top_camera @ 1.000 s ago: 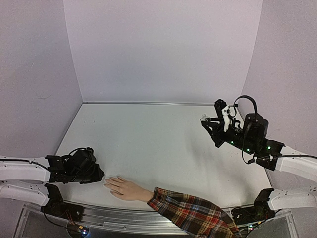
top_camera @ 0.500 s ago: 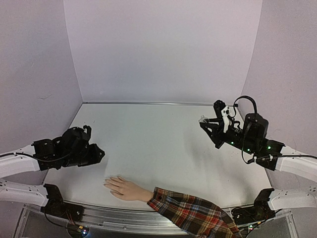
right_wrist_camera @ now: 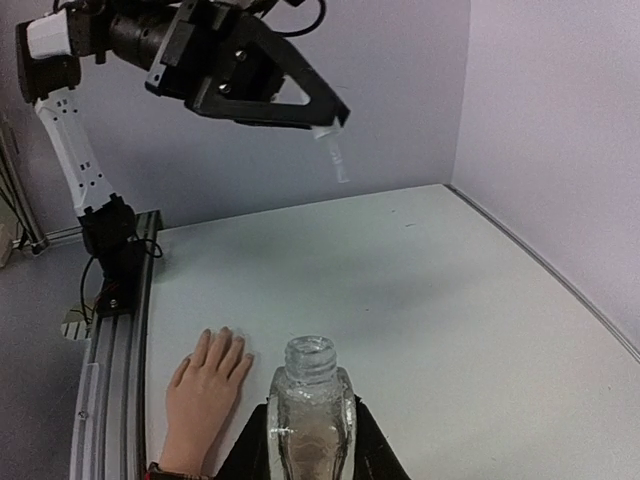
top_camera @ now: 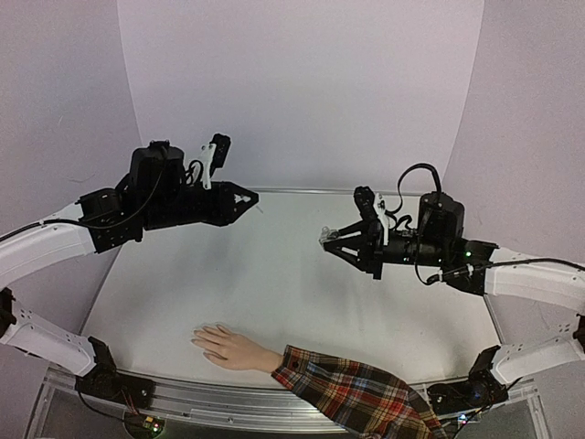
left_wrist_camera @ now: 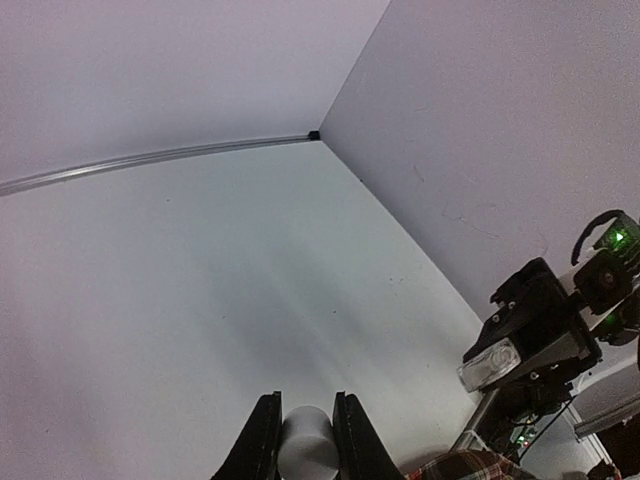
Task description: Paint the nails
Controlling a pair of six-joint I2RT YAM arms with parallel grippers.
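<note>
The beige mannequin hand (top_camera: 230, 347) lies palm down at the table's near edge, with a red plaid sleeve (top_camera: 356, 395). Its tiny pale nails (right_wrist_camera: 222, 336) tip the fingers, which point left in the top view. My left gripper (top_camera: 250, 199) is raised high over the far left of the table. It is shut on a white cap (left_wrist_camera: 305, 447) with a small brush (right_wrist_camera: 337, 160) hanging from it. My right gripper (top_camera: 329, 240) is shut on a clear open-necked bottle (right_wrist_camera: 311, 415), held above mid-table, and it also shows in the left wrist view (left_wrist_camera: 492, 364).
Pale walls enclose the white table (top_camera: 274, 274) at the back, left and right. A metal rail (top_camera: 210, 400) runs along the near edge. The left arm's base post (right_wrist_camera: 108, 250) stands by the rail.
My left gripper has risen from beside the mannequin's fingertips, up and toward the far centre, carrying the cap. My right gripper has moved left toward the table's middle with the bottle.
</note>
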